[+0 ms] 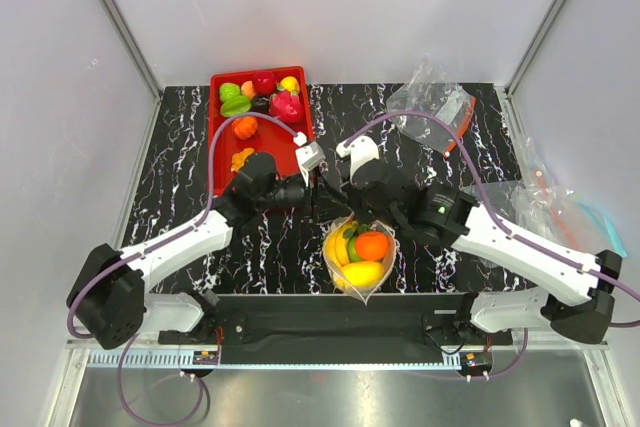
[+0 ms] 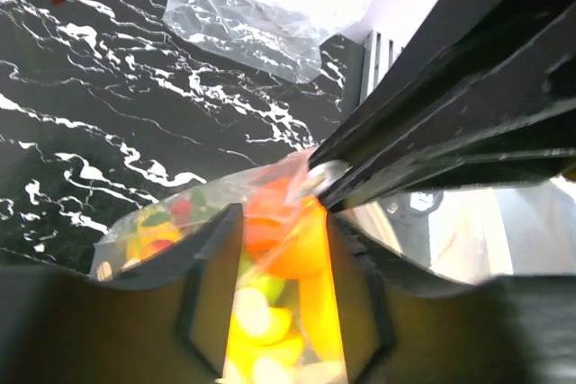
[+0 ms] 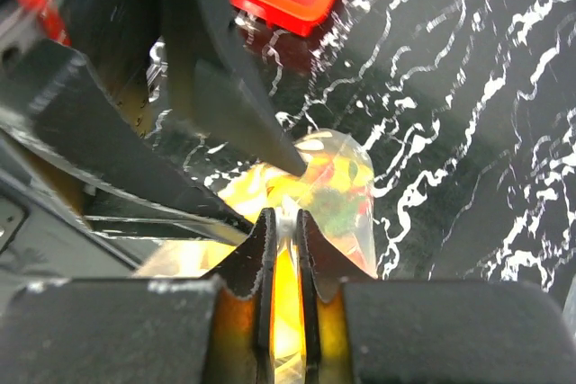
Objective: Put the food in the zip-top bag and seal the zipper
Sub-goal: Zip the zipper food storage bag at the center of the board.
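- Spotted the zip-top bag (image 1: 390, 249) near the front edge of the black marbled table (image 1: 180, 177), between both arms: clear crinkly film, bulging into a teardrop.
- Saw glossy food (image 1: 360, 255) packed inside: round orange, curved yellow banana bunch, smooth yellow oval, a bit of green.
- Caught the right gripper (image 3: 286, 218) pinched together on the bag's thin top edge.
- Found the left gripper (image 2: 283, 218) spread apart, matte black fingers either side of the film.
- Noticed a shiny red tray (image 1: 216, 137) of toy fruit further back.

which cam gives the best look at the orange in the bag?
Top external: the orange shows round and sharp inside the zip-top bag. Left wrist gives only a blurred orange patch; in right wrist it's indistinguishable.
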Robot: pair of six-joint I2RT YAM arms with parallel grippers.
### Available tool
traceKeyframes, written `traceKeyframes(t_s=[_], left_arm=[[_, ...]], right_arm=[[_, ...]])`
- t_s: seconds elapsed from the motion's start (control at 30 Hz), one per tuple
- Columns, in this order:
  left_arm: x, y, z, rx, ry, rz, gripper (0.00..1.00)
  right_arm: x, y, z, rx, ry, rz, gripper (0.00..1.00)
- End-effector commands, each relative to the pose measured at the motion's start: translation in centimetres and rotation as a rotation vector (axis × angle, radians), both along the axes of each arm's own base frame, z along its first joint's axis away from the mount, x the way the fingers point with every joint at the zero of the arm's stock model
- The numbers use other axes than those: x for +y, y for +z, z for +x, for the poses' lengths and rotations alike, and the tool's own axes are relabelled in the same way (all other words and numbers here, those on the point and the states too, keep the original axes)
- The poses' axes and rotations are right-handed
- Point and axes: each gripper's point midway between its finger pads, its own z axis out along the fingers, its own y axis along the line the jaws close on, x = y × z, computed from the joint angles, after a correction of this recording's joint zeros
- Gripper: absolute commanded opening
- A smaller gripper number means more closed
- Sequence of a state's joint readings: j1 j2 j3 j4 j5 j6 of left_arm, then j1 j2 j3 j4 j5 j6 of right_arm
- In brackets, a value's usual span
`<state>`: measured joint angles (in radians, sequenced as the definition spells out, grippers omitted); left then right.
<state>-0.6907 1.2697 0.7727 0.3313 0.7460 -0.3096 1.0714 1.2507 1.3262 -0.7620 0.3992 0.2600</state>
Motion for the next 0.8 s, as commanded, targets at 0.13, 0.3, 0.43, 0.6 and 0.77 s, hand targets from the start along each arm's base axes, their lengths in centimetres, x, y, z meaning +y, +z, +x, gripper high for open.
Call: traceKeyframes(t_s=[0.13, 0.3, 0.43, 0.6, 0.77], left_arm=[[0.9, 6.4, -1.1, -0.104, 0.007, -0.148, 0.63], [1.5, 7.3, -1.6, -0.136, 0.012, -0.164, 0.7], [1.5, 8.7, -2.4, -0.157, -0.031, -0.201, 0.67], [1.2, 9.3, -3.2, -0.165, -0.108, -0.202, 0.55], [0.8, 9.3, -3.3, -0.159, -0.131, -0.206, 0.52]], right_arm=[[0.5, 5.8, -1.1, -0.114, 0.11, 0.176, 0.0], [0.4, 7.5, -1.8, -0.141, 0.151, 0.235, 0.0], [0.6, 8.8, -2.8, -0.163, 0.223, 0.28, 0.0], [0.8, 10.3, -4.5, -0.171, 0.312, 0.335, 0.0], [1.1, 10.2, -5.1, -0.157, 0.35, 0.338, 0.0]])
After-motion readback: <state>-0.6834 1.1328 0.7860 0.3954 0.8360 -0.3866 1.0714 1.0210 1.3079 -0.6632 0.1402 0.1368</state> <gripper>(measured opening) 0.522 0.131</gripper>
